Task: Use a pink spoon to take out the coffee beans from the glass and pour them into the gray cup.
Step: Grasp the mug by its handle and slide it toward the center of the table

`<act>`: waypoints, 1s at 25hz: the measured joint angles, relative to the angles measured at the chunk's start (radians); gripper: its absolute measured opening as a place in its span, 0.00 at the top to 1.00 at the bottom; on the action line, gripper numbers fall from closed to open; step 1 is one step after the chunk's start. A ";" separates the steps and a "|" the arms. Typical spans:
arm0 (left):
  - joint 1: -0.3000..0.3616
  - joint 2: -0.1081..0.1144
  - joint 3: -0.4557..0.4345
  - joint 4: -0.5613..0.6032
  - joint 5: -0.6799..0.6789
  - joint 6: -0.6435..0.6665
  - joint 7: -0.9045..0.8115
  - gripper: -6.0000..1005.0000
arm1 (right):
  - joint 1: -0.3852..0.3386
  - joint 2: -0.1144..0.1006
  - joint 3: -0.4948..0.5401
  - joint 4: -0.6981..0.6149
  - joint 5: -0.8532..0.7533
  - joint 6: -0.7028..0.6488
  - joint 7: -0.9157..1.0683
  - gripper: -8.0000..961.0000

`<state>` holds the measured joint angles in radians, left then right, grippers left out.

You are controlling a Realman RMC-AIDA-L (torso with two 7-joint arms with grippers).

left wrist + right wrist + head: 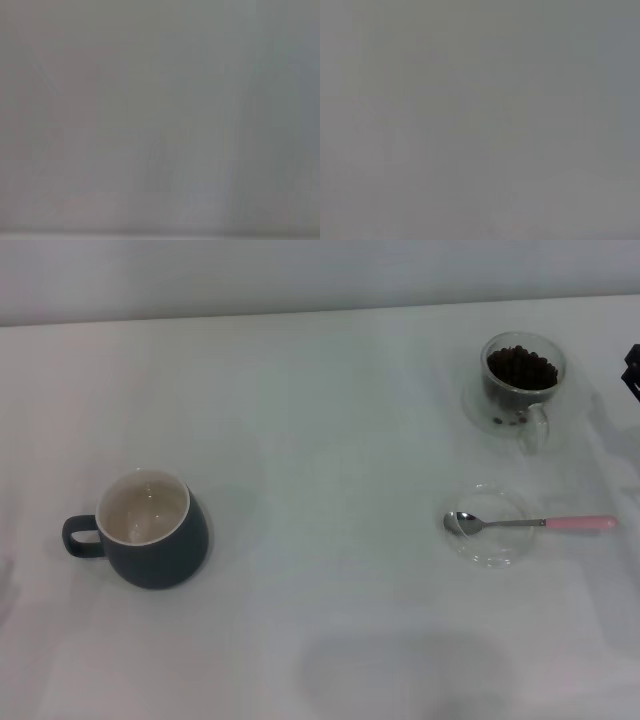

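Soft, even overhead light, faint shadows; both wrist views are featureless grey blur.

A bare white table [320, 440] against a plain wall suggests a lab.

Left wrist view: a featureless grey blur, nothing can be made out.
Right wrist view: the same grey blur.
Right gripper [633, 368]: only a dark sliver shows, cut off by the head view's right edge.
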<state>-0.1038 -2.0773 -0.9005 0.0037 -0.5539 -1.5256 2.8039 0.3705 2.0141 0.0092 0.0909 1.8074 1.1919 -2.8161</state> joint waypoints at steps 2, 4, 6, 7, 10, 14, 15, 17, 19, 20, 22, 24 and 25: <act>-0.007 0.000 0.000 0.029 0.047 0.008 0.003 0.12 | 0.006 0.000 -0.002 0.000 0.000 -0.003 0.001 0.09; -0.017 0.002 0.000 0.049 0.093 0.015 0.007 0.12 | 0.011 0.000 -0.005 0.000 -0.001 -0.002 0.003 0.09; -0.030 0.004 0.000 0.056 0.121 0.028 0.013 0.12 | 0.012 0.000 -0.005 0.000 -0.001 0.001 0.004 0.09; -0.038 0.005 0.000 0.057 0.132 0.040 0.017 0.12 | 0.012 0.000 -0.005 0.000 -0.001 0.002 0.004 0.09; -0.071 0.005 0.007 0.058 0.160 0.075 0.021 0.12 | 0.015 0.000 -0.006 0.006 -0.001 0.004 0.005 0.09; -0.109 0.003 0.013 0.054 0.202 0.125 0.021 0.12 | 0.017 0.002 -0.006 0.010 -0.001 0.005 0.005 0.09; -0.114 0.002 0.013 0.051 0.209 0.135 0.021 0.12 | 0.017 0.003 -0.006 0.010 -0.001 0.005 0.005 0.09; -0.127 0.002 0.014 0.045 0.223 0.157 0.022 0.12 | 0.020 0.004 -0.006 0.010 -0.001 0.006 0.005 0.09; -0.140 0.001 0.014 0.044 0.236 0.163 0.022 0.12 | 0.023 0.005 -0.006 0.012 -0.001 0.007 0.005 0.09; -0.140 0.001 0.014 0.044 0.236 0.163 0.022 0.12 | 0.025 0.006 -0.006 0.014 -0.001 0.007 0.005 0.09; -0.155 -0.002 0.012 0.037 0.248 0.187 0.022 0.12 | 0.027 0.006 -0.006 0.020 -0.001 0.008 0.006 0.09; -0.155 -0.002 0.010 0.027 0.247 0.202 0.022 0.12 | 0.027 0.006 -0.006 0.023 0.000 0.008 0.006 0.09; -0.155 -0.002 0.008 0.017 0.246 0.216 0.022 0.12 | 0.026 0.006 -0.006 0.024 -0.001 0.009 0.006 0.09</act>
<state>-0.2592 -2.0791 -0.8926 0.0202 -0.3078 -1.3098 2.8255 0.3966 2.0202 0.0031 0.1145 1.8069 1.2006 -2.8103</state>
